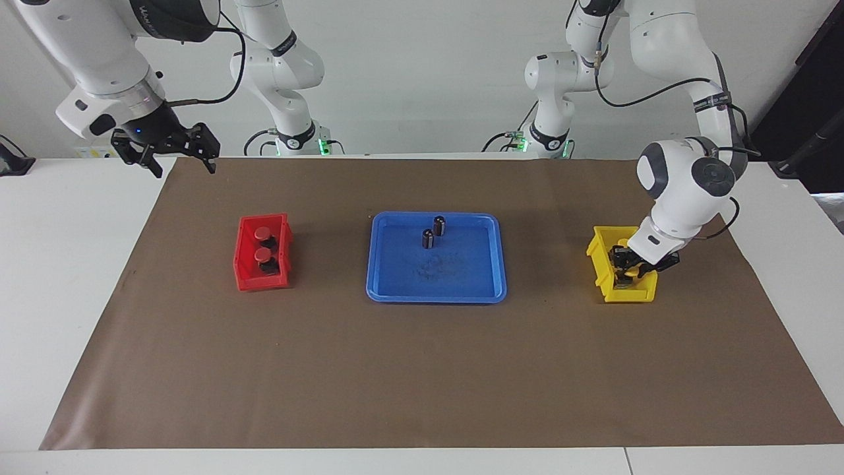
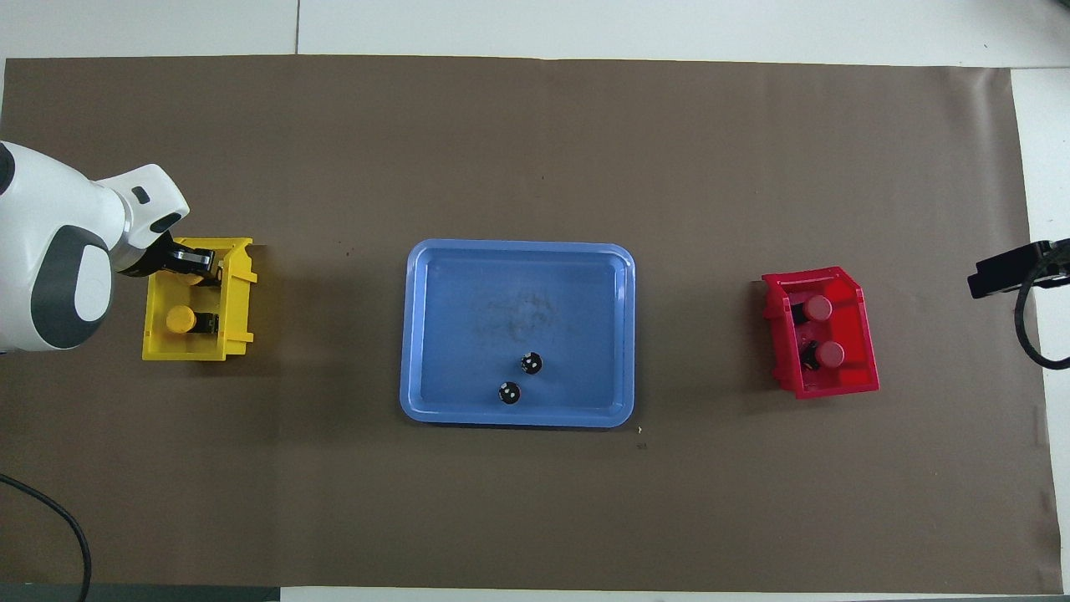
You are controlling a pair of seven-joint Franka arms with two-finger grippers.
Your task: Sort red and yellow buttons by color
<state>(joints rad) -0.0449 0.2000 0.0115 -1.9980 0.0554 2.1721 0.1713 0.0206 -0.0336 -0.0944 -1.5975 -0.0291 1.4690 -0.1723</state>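
My left gripper (image 1: 625, 269) (image 2: 203, 269) is down inside the yellow bin (image 1: 599, 262) (image 2: 239, 293), shut on a yellow button (image 2: 198, 279) that its fingers mostly hide. Another yellow button (image 2: 180, 319) lies in the same bin, nearer to the robots. Two red buttons (image 1: 263, 232) (image 1: 264, 253) (image 2: 817, 308) (image 2: 831, 354) rest in the red bin (image 1: 245, 282) (image 2: 836, 387). My right gripper (image 1: 179, 160) hangs open and holds nothing, above the middle of the mat's edge at the right arm's end, and waits there.
A blue tray (image 1: 484, 290) (image 2: 435, 276) sits mid-table between the two bins. In it stand two dark capless cylinders (image 1: 440, 225) (image 1: 428, 238) (image 2: 531, 363) (image 2: 509, 392), toward the robots' edge. A brown mat (image 1: 422, 369) covers the table.
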